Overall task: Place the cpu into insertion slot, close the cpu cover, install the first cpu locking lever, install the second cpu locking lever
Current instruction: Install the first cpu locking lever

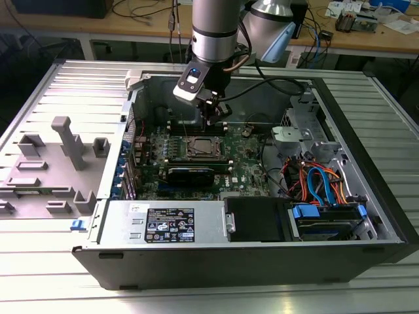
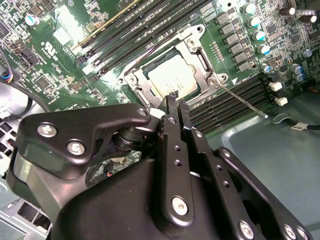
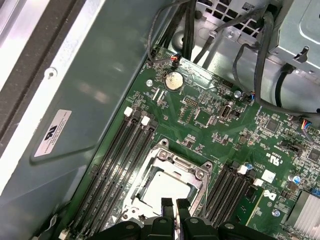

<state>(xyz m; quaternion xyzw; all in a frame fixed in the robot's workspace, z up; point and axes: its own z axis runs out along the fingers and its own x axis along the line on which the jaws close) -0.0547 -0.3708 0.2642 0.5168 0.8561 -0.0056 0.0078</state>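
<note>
Fingertips [image 2: 172, 101] of the end effector [image 2: 177, 102] are pressing almost together at one edge of the cpu cover [image 2: 194, 46]; whether they are touching it cannot be told. The cpu [image 2: 172, 80] is lying flat in the insertion slot [image 1: 204, 147], with the cover lying down around it and its silvery top showing through the window. A thin locking lever [image 2: 242, 101] is sticking out past the socket corner, over the memory slots [image 2: 235, 102]. The green motherboard [image 3: 210, 120] is sitting inside the open computer case [image 1: 366, 163] on the ribbed worktop [image 1: 196, 297]. A white printed label [image 3: 65, 131] is sticking to the case wall.
</note>
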